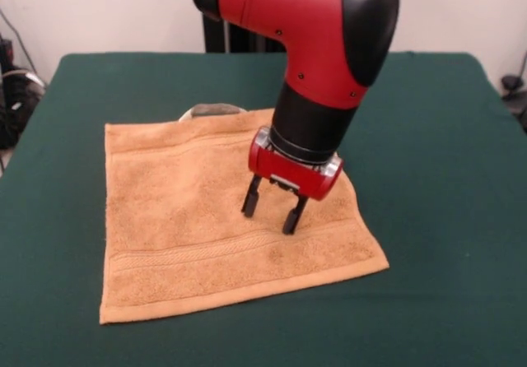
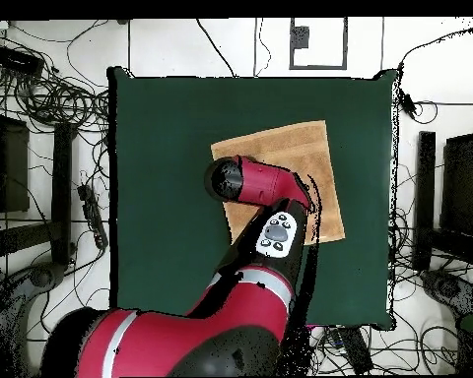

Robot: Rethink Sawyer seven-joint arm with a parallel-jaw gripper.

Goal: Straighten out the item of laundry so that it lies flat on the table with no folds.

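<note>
Black and slim, the jaws (image 1: 272,212) stand released with a clear gap between the two fingers, tips down on or just above the orange-tan terry towel (image 1: 181,227); from the front view I cannot tell for sure whether they press the pile or hover a touch over it. They grasp nothing. Directly beneath and around them the towel lies spread, roughly square, its looped surface soft and matte, with a woven border band (image 1: 198,252) running across just on the camera side of the jaws and a second band on the pedestal side. Past the jaws toward the pedestal, at the towel's far edge, a small pale grey hump (image 1: 212,110) lifts off the cloth, probably a turned-up corner or the tag; that looks like the one fold left, so the job seems nearly finished. To do this step well, I judge the jaws should rise clear, go to that raised edge, pinch only the top layer, and draw it outward and low so the terry slides flat rather than bunching; terry grips felt, so a slow, shallow pull suits it. Outward again, the dark green felt-like bench (image 1: 445,219) stretches well beyond the towel on every side. Above the jaws, the red cuff and glossy red and black arm (image 1: 329,38) hide part of the towel in the overhead view.
</note>
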